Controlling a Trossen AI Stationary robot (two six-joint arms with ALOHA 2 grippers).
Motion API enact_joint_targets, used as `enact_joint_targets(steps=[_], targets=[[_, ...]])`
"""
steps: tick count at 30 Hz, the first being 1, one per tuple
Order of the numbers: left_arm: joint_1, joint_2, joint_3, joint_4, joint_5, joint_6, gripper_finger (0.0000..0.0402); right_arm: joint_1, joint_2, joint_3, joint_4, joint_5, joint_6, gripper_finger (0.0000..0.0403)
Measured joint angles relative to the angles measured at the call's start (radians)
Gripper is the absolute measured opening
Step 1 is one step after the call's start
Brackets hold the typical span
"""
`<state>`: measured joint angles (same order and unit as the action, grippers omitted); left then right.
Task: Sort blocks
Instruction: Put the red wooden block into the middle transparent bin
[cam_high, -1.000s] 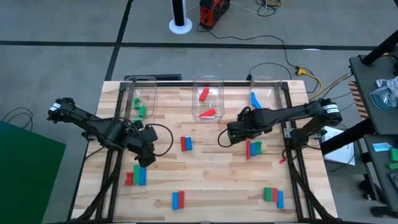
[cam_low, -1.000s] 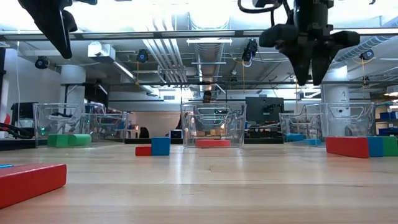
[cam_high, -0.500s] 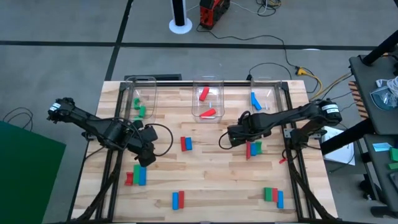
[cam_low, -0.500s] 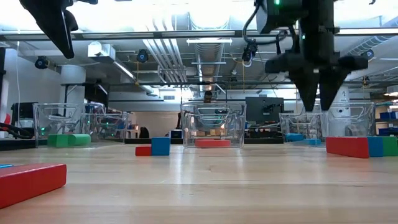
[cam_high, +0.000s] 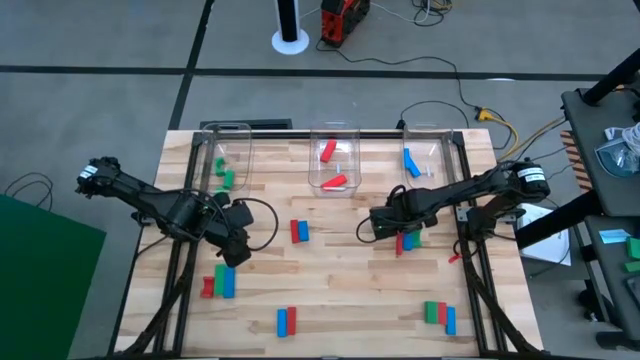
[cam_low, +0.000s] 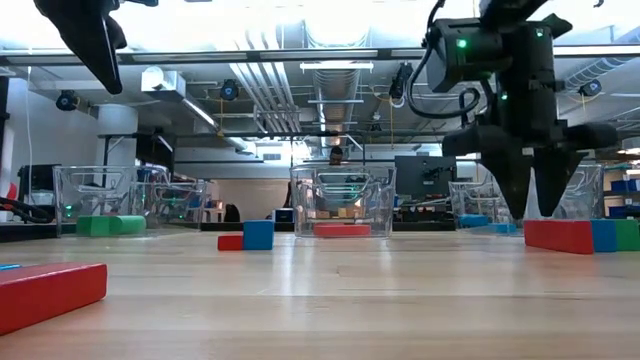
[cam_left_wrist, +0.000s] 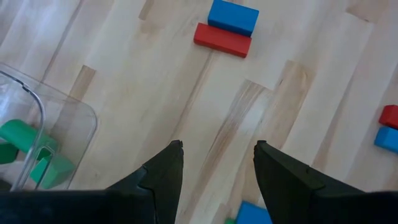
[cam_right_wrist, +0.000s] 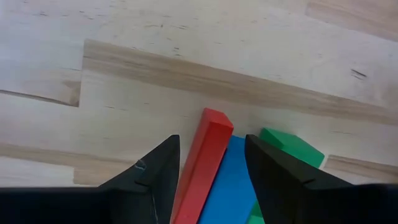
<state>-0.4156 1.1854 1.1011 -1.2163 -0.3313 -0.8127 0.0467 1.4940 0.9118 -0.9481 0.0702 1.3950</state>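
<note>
1. Your left claw (cam_high: 236, 252) has not moved, fingers apart above the counter (cam_high: 330, 290); your right claw (cam_right_wrist: 208, 163) has dropped lower, fingers spread astride the red block (cam_right_wrist: 202, 163) of the red-blue-green trio.
2. Three clear bins: left bin (cam_high: 226, 165) holds green blocks, middle bin (cam_high: 334, 160) two red; right bin (cam_high: 420, 158) has contents too small to tell.
3. Loose blocks lie on the counter in five clusters.

Bare wood left of red block (cam_right_wrist: 202, 163) (blue block (cam_right_wrist: 229, 185) tight alongside).

Near ends of red block (cam_right_wrist: 200, 167), blue block (cam_right_wrist: 226, 186) and green block (cam_right_wrist: 283, 152) cut off behind right gripper (cam_right_wrist: 209, 150). Contents of far right bin (cam_high: 424, 160) too small to tell.
</note>
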Motion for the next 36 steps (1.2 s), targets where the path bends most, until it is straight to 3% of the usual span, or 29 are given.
enact_joint_targets(steps=[10,24,36], targets=[[0.000,0.000,0.000,0.000,0.000,0.000,0.0173,0.000,0.000,-0.048,0.081,0.008,-0.013,0.0160],[0.000,0.000,0.000,0.000,-0.002,0.000,0.0173,0.000,0.000,-0.060,0.156,0.009,-0.034,0.0171],[0.000,0.000,0.000,0.000,-0.003,0.000,0.0173,0.000,0.000,-0.060,0.285,-0.010,-0.138,0.0138]])
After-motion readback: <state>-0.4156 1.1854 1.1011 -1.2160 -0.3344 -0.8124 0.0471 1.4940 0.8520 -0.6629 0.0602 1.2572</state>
